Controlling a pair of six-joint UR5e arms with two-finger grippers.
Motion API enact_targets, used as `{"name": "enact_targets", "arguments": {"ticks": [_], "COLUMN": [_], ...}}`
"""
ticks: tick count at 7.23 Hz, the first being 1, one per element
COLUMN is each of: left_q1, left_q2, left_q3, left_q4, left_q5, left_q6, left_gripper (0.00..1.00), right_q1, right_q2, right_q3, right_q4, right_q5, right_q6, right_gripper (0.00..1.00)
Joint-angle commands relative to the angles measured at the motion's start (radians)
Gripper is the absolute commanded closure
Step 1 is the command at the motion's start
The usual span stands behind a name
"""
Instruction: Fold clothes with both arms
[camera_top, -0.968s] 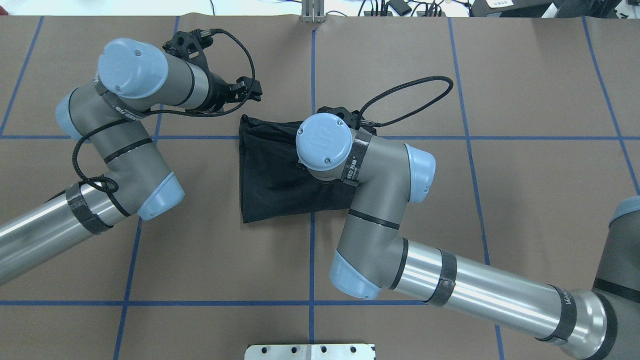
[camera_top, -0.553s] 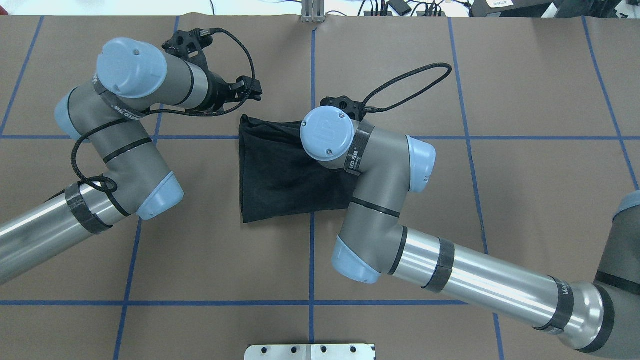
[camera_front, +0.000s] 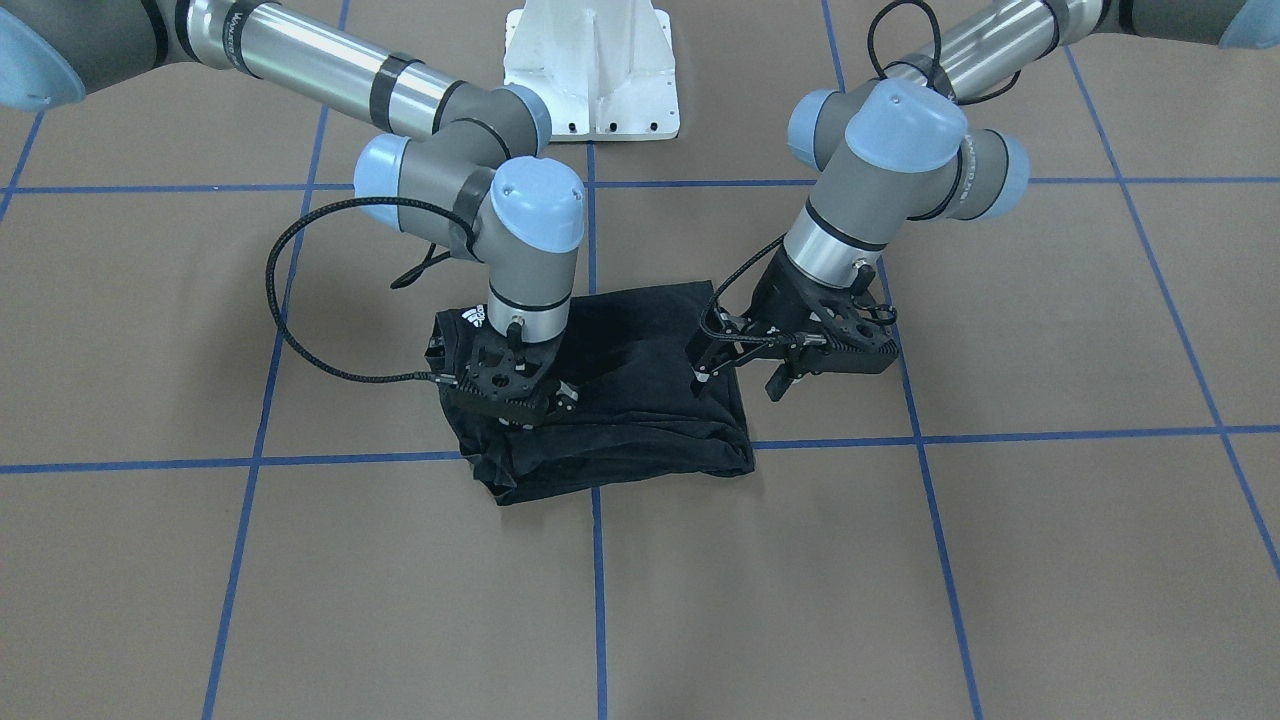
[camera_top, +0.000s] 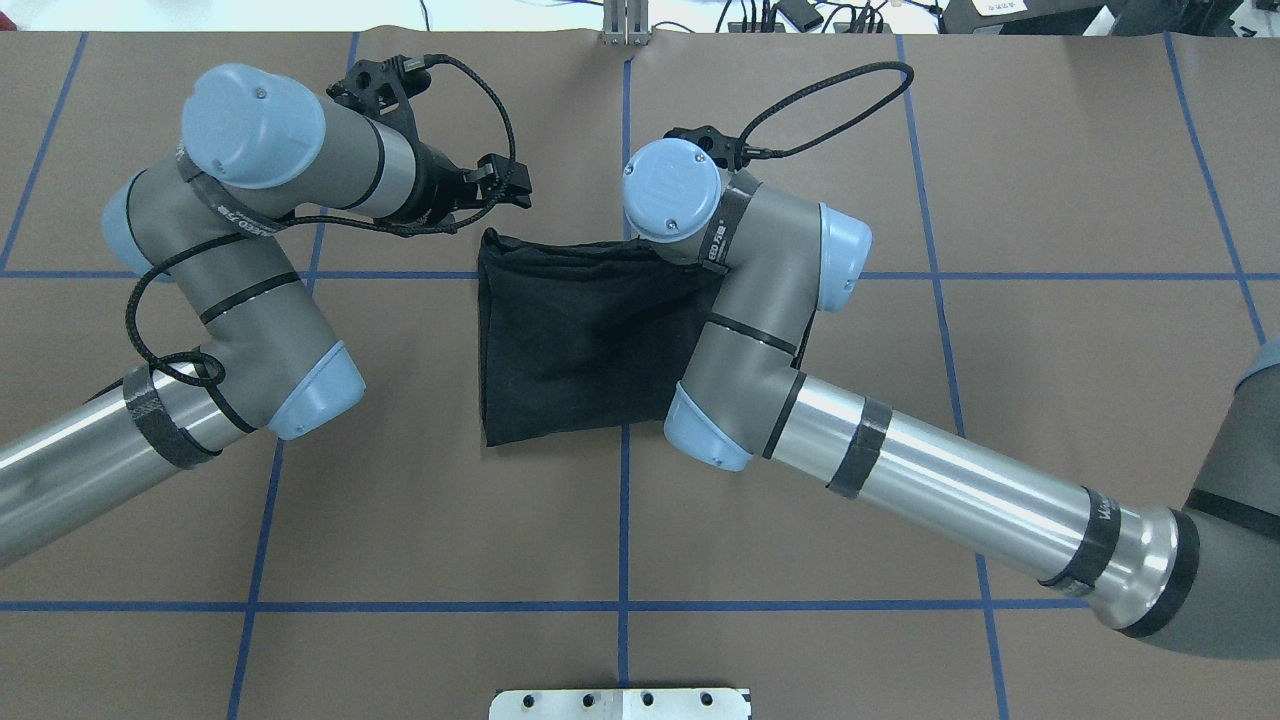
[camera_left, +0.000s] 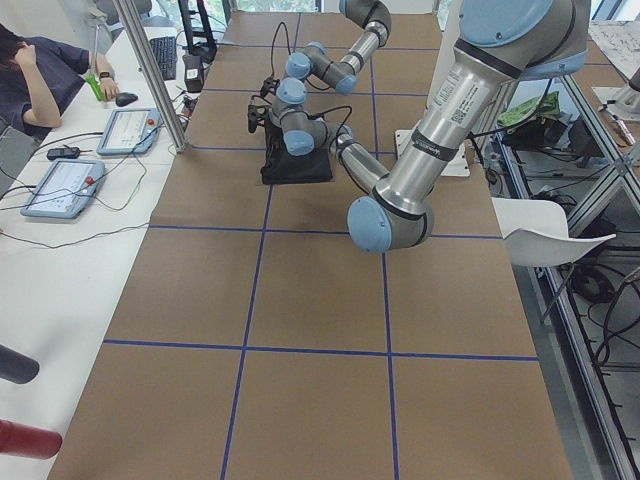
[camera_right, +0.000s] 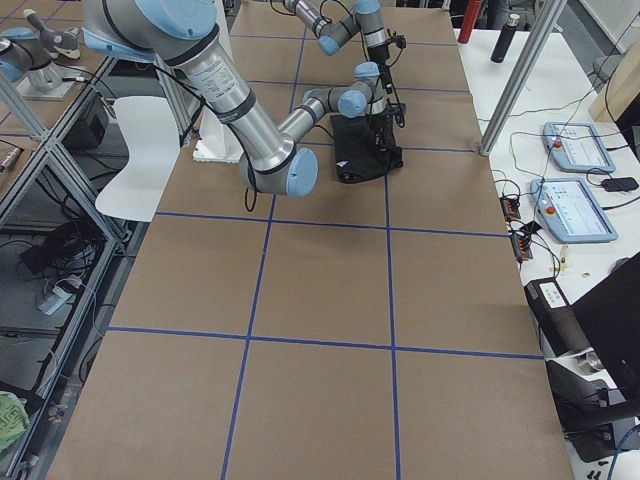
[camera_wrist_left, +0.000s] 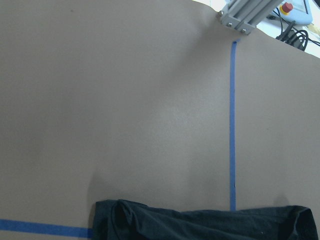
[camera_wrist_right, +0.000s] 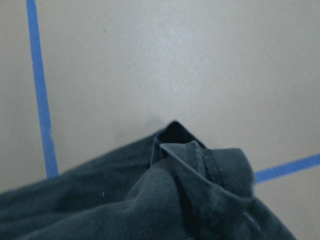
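Silver-grey tubular right arm with light blue joint caps (camera_top: 950, 495): wrist shifted from mid-cloth to far edge of folded black T-shirt (camera_top: 570, 340); more fabric uncovered.

The right claw (camera_front: 518, 402) merges with the black T-shirt (camera_front: 640, 400), its fingertips apparently hidden.

One T-shirt (camera_top: 570, 340), two arms (camera_top: 240, 290) (camera_top: 760, 330), one table (camera_top: 1060, 340), one person (camera_left: 40, 80).

T-shirt (camera_top: 570, 340): matt black cloth | right arm (camera_top: 950, 490): glossy metal | table (camera_top: 1050, 180): matt paper
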Motion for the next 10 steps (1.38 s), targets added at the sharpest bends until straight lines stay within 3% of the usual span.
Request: {"name": "enact_targets", "arguments": {"ticks": [1, 3, 5, 6, 8, 10], "left_q1": [0.0, 0.0, -0.005, -0.025, -0.086, -0.19], "left_q2": [0.011, 0.017, 0.056, 0.066, 0.112, 0.155], "left_q3": [-0.02, -0.026, -0.028, -0.028, -0.032, -0.032], "left_q4": [0.001, 0.007, 0.027, 0.076, 0.171, 0.254], "left_q5": [-0.002, -0.004, -0.019, -0.021, -0.036, -0.109], "left_q6": [0.0, 0.008, 0.175, 0.302, 0.585, 0.89], "left_gripper": [0.0, 0.0, 0.0, 0.0, 0.0, 0.0], "right_q1": [0.097, 0.16, 0.181, 0.204, 0.288, 0.4], "right_q2": [0.078, 0.076, 0.05, -0.006, -0.211, -0.42], "right_q3": [-0.129, -0.128, -0.111, -0.064, 0.126, 0.289], "right_q4": [0.044, 0.044, 0.042, 0.036, 0.035, 0.031], "right_q5": [0.011, 0.094, 0.178, 0.239, 0.396, 0.52], "right_q6": [-0.06, -0.152, -0.204, -0.285, -0.44, -0.631], "right_gripper": [1.0, 1.0, 0.01, 0.0, 0.0, 0.0]}}
